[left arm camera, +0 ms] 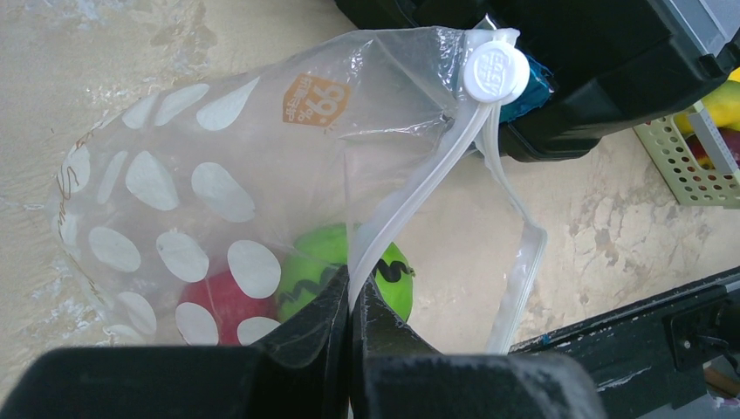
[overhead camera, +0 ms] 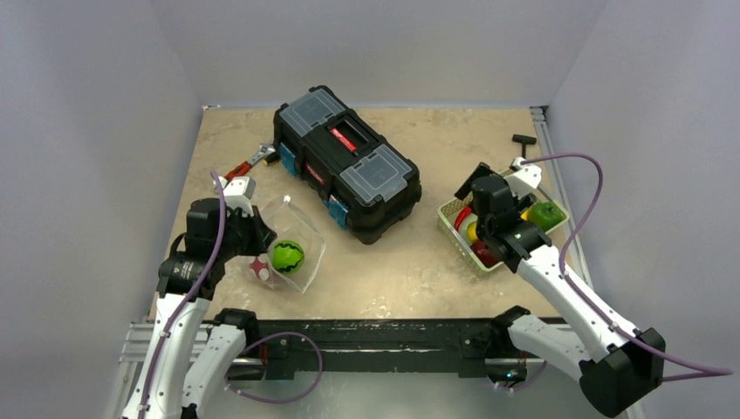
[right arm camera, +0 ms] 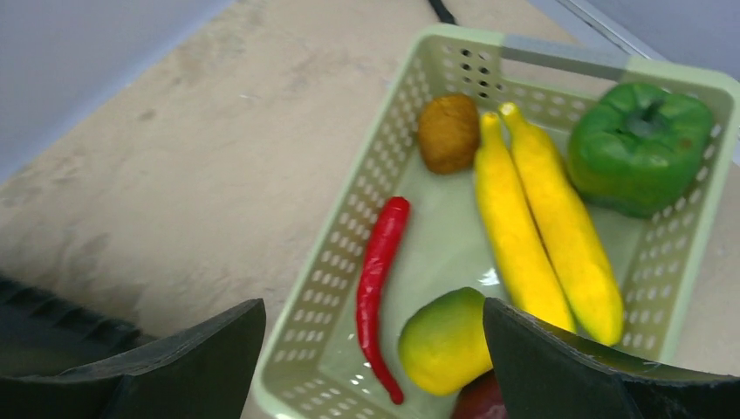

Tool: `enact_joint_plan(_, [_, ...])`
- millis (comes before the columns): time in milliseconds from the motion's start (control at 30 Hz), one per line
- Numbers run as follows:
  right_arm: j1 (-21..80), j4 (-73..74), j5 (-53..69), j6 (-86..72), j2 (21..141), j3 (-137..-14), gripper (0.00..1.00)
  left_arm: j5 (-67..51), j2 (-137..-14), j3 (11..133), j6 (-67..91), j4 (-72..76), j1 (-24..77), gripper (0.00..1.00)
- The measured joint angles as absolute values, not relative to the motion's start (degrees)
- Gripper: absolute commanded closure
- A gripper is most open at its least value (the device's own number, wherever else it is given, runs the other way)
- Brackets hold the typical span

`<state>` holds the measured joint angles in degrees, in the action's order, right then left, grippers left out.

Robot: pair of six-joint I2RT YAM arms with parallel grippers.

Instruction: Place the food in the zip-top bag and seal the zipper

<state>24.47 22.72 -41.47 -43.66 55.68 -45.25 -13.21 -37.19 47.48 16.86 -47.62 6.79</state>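
The clear zip-top bag [overhead camera: 295, 240] [left arm camera: 262, 157] with white dots lies at the left, mouth held open. Inside sit a green striped fruit [overhead camera: 287, 255] [left arm camera: 332, 262] and a red fruit [overhead camera: 260, 267] [left arm camera: 218, 301]. My left gripper [overhead camera: 259, 237] [left arm camera: 351, 292] is shut on the bag's zipper strip [left arm camera: 410, 205], whose white slider [left arm camera: 496, 73] is at the far end. My right gripper [overhead camera: 483, 229] [right arm camera: 373, 336] is open above the pale green basket [overhead camera: 455, 223] [right arm camera: 349, 288], over a red chili [right arm camera: 377, 279] and a yellow-green mango [right arm camera: 445, 340]. Bananas [right arm camera: 541, 227], a green pepper [overhead camera: 545, 215] [right arm camera: 641, 144], a brown fruit [right arm camera: 448, 131] and a dark red fruit [right arm camera: 480, 403] also lie in it.
A black toolbox [overhead camera: 345, 161] [left arm camera: 611, 52] stands in the middle at the back. A red-handled wrench [overhead camera: 247, 163] lies to its left. A small black T-shaped tool [overhead camera: 524, 140] lies at the back right. The black rail [overhead camera: 384, 336] runs along the near table edge.
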Motion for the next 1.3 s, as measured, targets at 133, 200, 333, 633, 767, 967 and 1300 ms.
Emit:
enact_joint_plan(133, [19.1, 26.5, -37.3, -46.8, 59.9, -45.1, 0.03, -13.3, -37.2, 47.5, 16.9, -47.6, 6.8, 1.0])
enact_joint_plan(200, [17.9, 27.7, -33.4, -48.2, 63.5, -44.0, 0.04, -13.3, -37.1, 47.5, 16.9, -47.6, 6.8, 1.0])
enact_joint_plan(333, [17.8, 28.3, -31.2, -50.2, 64.4, -42.9, 0.09, -13.3, -36.9, 47.5, 16.9, -47.6, 6.8, 1.0])
enact_joint_plan(633, [17.2, 29.3, -30.2, -54.2, 66.4, -40.9, 0.15, -13.3, -37.0, 47.5, 16.9, -47.6, 6.8, 1.0])
enact_joint_plan(767, [17.2, 28.8, -30.3, -54.4, 67.5, -40.4, 0.16, -13.3, -36.9, 47.5, 16.9, -47.6, 6.8, 1.0])
enact_joint_plan(967, [16.4, 26.7, -30.4, -54.4, 69.6, -40.2, 0.21, -13.3, -37.1, 47.5, 16.9, -47.6, 6.8, 1.0])
enact_joint_plan(1300, [15.6, 23.0, -30.4, -54.4, 73.6, -39.9, 0.41, -13.3, -37.3, 47.5, 16.9, -47.6, 6.8, 1.0])
